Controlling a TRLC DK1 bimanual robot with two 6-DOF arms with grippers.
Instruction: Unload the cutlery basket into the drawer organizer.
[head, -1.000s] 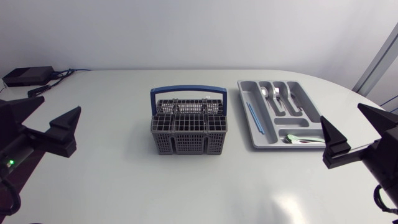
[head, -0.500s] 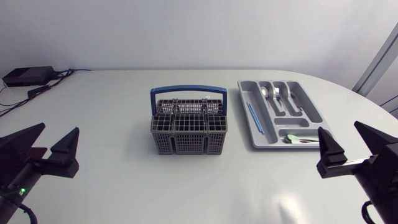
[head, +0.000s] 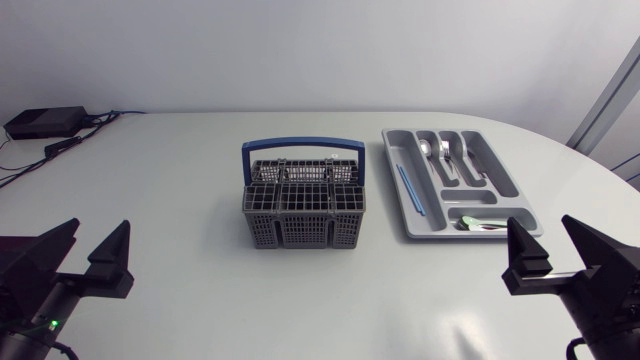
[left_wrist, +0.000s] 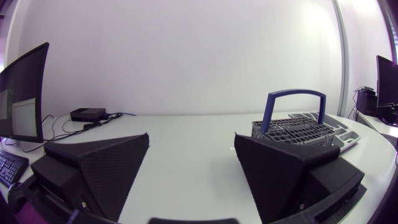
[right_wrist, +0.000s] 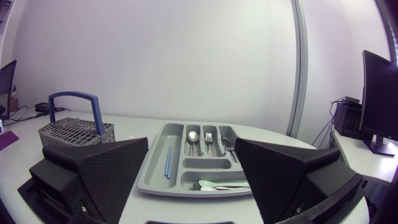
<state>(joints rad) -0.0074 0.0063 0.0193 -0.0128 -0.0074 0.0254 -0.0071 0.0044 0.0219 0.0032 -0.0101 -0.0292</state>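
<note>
The grey cutlery basket (head: 304, 207) with a blue handle stands mid-table; no cutlery shows in it. To its right lies the grey drawer organizer (head: 459, 180), holding metal cutlery (head: 445, 152), a blue stick (head: 409, 189) and a pale green piece (head: 487, 225). My left gripper (head: 82, 245) is open and empty at the near left, well apart from the basket (left_wrist: 297, 129). My right gripper (head: 553, 238) is open and empty at the near right, just short of the organizer (right_wrist: 194, 162). The basket (right_wrist: 76, 129) also shows in the right wrist view.
A black box (head: 45, 122) with cables sits at the far left corner of the table. The white tabletop (head: 200, 170) curves round at the right, behind the organizer.
Both arms have drawn back toward the near edge of the table, the left one lower, the right one lower. Basket and organizer have not moved.
</note>
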